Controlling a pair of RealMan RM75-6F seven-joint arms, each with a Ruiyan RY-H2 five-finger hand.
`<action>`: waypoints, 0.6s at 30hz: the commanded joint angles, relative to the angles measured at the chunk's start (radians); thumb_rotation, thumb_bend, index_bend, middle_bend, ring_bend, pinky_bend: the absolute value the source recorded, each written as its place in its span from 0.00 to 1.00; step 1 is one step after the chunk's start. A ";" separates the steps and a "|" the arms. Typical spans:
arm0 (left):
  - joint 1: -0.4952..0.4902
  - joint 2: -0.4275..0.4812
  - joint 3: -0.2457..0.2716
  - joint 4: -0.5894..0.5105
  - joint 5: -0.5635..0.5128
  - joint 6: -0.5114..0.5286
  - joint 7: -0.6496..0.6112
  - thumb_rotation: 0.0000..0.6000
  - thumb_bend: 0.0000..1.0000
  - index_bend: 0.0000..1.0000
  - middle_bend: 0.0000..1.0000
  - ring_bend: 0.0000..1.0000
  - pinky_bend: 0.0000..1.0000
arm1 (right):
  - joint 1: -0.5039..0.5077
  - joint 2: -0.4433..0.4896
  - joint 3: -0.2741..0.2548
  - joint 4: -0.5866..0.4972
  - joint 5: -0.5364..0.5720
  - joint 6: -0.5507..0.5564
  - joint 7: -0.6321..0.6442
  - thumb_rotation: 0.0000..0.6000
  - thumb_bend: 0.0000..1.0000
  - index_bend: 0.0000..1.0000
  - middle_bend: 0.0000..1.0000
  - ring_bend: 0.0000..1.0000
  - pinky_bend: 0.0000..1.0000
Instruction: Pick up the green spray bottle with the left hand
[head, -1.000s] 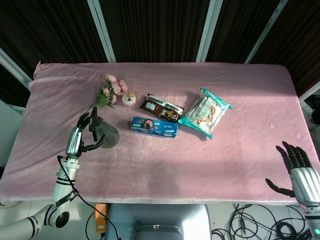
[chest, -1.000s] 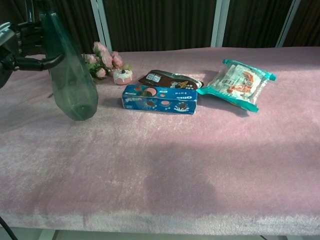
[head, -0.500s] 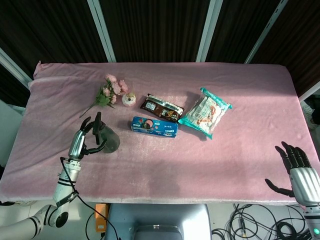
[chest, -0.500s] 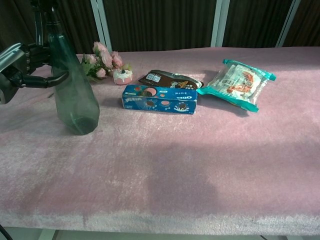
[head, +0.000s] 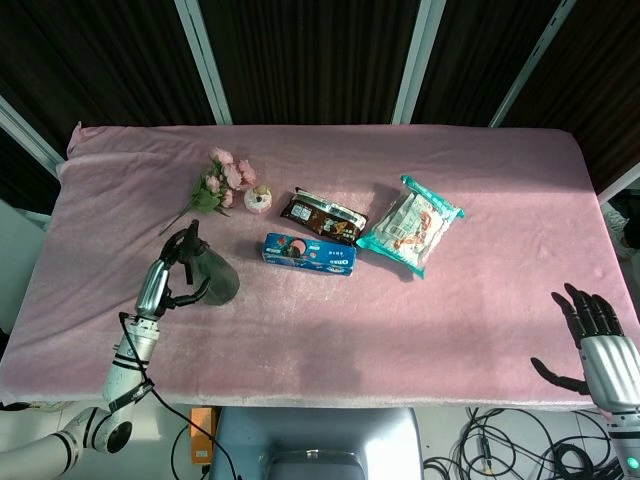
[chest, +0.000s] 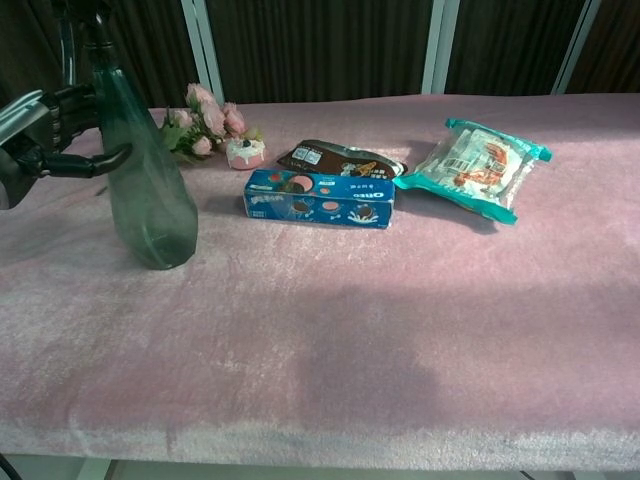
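lab — pink-clothed table (head: 480, 330) | dark curtains (head: 310, 50) — loose cables (head: 500, 445)

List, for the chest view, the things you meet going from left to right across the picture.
left hand → green spray bottle → pink flowers → blue Oreo box → teal snack bag

**Colours on the pink surface**

The surface (head: 480, 300) wears plain pink velvet-like cloth. The spray bottle (chest: 145, 190) is translucent dark green. The flowers (chest: 205, 120) are pale pink with green leaves. The biscuit box (chest: 318, 198) is bright blue, the wrapper (chest: 340, 160) dark brown, the snack bag (chest: 485, 165) teal-edged, printed white and orange.
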 joint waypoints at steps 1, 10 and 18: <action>0.003 0.002 -0.002 -0.008 0.000 0.005 -0.003 1.00 0.34 0.12 0.22 0.00 0.00 | 0.000 0.000 0.000 0.000 0.000 0.000 -0.001 1.00 0.34 0.00 0.00 0.00 0.00; 0.018 0.026 0.000 -0.042 0.020 0.038 -0.009 0.99 0.32 0.04 0.11 0.00 0.00 | -0.001 -0.002 0.000 0.001 0.001 0.000 -0.007 1.00 0.33 0.00 0.00 0.00 0.00; 0.096 0.268 0.154 -0.089 0.098 0.013 0.269 0.86 0.28 0.00 0.00 0.00 0.00 | -0.006 0.002 -0.003 0.000 -0.002 0.006 -0.004 1.00 0.34 0.00 0.00 0.00 0.00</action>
